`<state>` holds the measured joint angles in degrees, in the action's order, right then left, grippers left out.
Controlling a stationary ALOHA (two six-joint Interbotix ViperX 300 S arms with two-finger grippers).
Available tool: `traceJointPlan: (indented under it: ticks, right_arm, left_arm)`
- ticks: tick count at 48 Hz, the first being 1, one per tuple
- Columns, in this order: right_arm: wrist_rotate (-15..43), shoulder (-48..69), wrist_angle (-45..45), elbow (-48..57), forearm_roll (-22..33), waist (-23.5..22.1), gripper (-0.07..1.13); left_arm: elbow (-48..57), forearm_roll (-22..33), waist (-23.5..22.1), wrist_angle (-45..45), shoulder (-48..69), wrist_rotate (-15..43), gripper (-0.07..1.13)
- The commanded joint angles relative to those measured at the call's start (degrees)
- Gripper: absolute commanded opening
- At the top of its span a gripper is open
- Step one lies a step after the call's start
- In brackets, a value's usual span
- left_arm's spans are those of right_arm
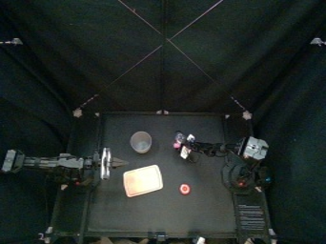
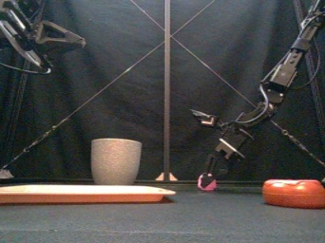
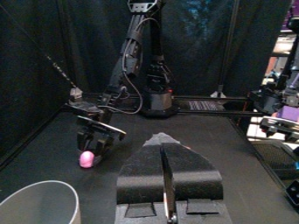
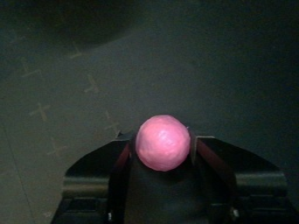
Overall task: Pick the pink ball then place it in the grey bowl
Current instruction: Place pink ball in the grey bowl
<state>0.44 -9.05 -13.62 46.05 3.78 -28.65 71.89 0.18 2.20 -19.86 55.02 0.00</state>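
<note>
Pink ball (image 4: pixel 163 143) is pinched by our right gripper (image 2: pixel 211 177), just at the tips, so we could drop it before reaching the grey bowl (image 2: pixel 116 159). Left gripper (image 3: pixel 167 179) rests closed.

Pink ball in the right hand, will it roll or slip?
Likely rolls if released: the small round pink ball has no flat side. Its glossy skin may slip in the right hand. Probably light, being far smaller than the tall grey cup.

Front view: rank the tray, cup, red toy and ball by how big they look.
1. tray, the widest.
2-3. cup and red toy: alike; the toy sits nearer the camera, so unranked.
4. ball, the smallest.
</note>
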Motion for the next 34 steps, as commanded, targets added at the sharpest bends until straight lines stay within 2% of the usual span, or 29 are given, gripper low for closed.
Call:
traceJointPlan:
  ticks: [1,5,10,21,25,34]
  right_arm:
    - [0.0,1.7,0.9,-1.3,-0.1,0.5,0.65]
    - [0.0,2.9,1.6,-2.1,0.1,2.5,0.63]
    - [0.0,5.0,2.5,-5.2,0.2,7.1,0.63]
    - [-0.8,6.2,3.1,-17.1,0.4,16.0,0.63]
    - [-0.9,5.1,3.1,-21.4,1.3,17.5,0.63]
    - [-0.4,0.2,3.0,-28.7,3.3,17.5,0.63]
  left_arm:
    - [-0.6,0.0,0.2,-0.5,-0.3,-0.2,0.07]
    - [-0.4,0.0,0.2,-0.5,-0.3,-0.3,0.07]
    - [-0.3,0.4,0.2,-0.5,-0.3,-0.2,0.07]
    - [-0.2,0.6,0.5,-0.5,-0.3,0.0,0.07]
    - [-0.3,0.7,0.7,-0.5,-0.3,0.0,0.07]
    - [-0.2,0.8,0.7,-1.0,-0.3,-0.2,0.07]
